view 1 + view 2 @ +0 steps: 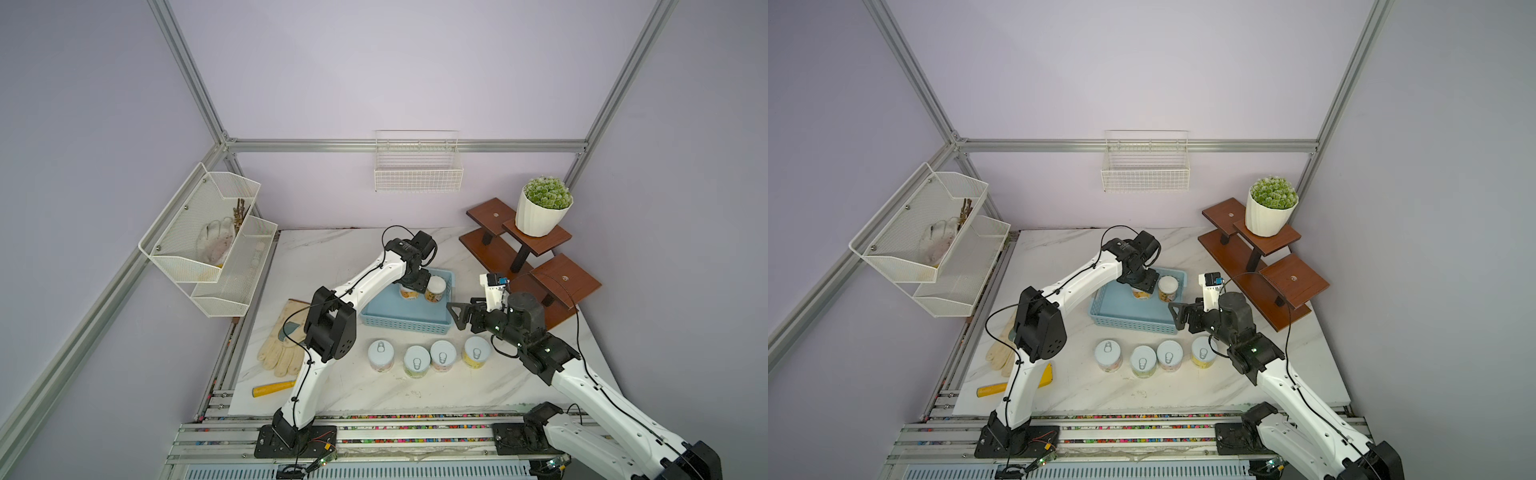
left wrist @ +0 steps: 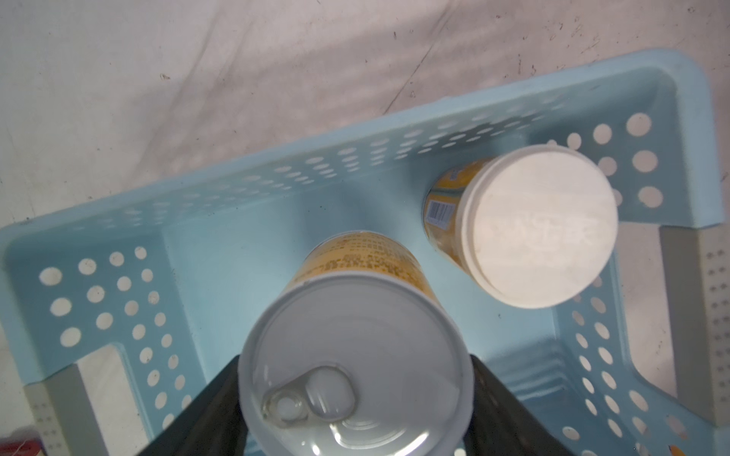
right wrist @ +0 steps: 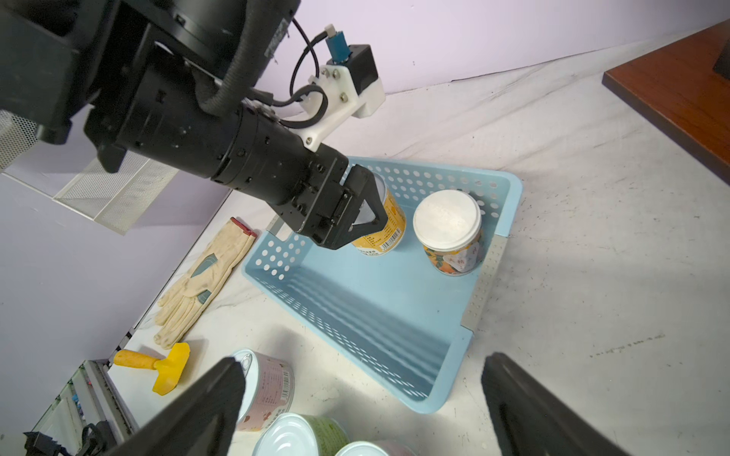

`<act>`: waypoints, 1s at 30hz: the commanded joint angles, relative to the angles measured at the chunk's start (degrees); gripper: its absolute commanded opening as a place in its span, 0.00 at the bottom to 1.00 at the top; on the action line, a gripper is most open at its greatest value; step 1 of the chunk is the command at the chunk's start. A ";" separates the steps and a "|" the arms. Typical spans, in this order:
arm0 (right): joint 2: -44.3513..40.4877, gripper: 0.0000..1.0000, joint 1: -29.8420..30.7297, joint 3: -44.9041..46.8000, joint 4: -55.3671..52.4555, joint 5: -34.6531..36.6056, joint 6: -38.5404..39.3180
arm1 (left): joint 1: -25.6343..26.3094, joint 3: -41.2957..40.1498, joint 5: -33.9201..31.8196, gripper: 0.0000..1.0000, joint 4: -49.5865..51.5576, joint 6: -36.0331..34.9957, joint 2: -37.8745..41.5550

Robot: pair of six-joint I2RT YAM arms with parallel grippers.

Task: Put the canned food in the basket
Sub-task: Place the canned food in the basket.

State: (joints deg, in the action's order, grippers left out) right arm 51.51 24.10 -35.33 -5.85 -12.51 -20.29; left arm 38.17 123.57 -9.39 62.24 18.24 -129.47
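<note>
Pinching a yellow can (image 2: 355,355) with the left gripper (image 1: 413,286), inside the blue basket (image 3: 509,197), beside a white-topped can (image 3: 448,221). Holding the right gripper (image 1: 455,318) spread wide nearby, with four cans (image 1: 428,357) on the table (image 1: 374,395).

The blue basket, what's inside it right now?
Two cans: a white-topped can standing free and a yellow can clamped in the left tool. The basket floor beneath is visible.
</note>
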 commanded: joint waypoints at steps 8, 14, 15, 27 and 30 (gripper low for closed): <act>0.78 1.00 -0.32 -1.15 1.72 -0.85 2.01 | -1.42 8.64 -1.97 0.64 -1.75 -2.25 -4.32; 0.82 1.00 -0.36 -1.15 1.02 -0.71 2.36 | -1.60 10.72 -2.28 0.64 -2.02 -2.44 -6.62; 0.83 1.00 -0.32 -1.16 0.86 -0.61 2.44 | -1.61 10.81 -2.25 0.64 -1.97 -2.43 -6.96; 0.83 1.00 -0.28 -1.06 0.20 -0.41 2.50 | -1.70 9.50 -2.47 0.70 -3.94 -1.28 -8.97; 0.87 1.00 -0.33 -0.97 0.14 -0.49 2.38 | -1.71 9.10 -2.01 0.73 -4.29 -1.02 -9.53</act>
State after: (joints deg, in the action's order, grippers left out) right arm 52.23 24.10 -35.33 -5.63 -12.95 -18.72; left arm 36.88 131.52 -10.41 61.98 16.91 -139.02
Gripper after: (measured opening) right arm 0.999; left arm 0.763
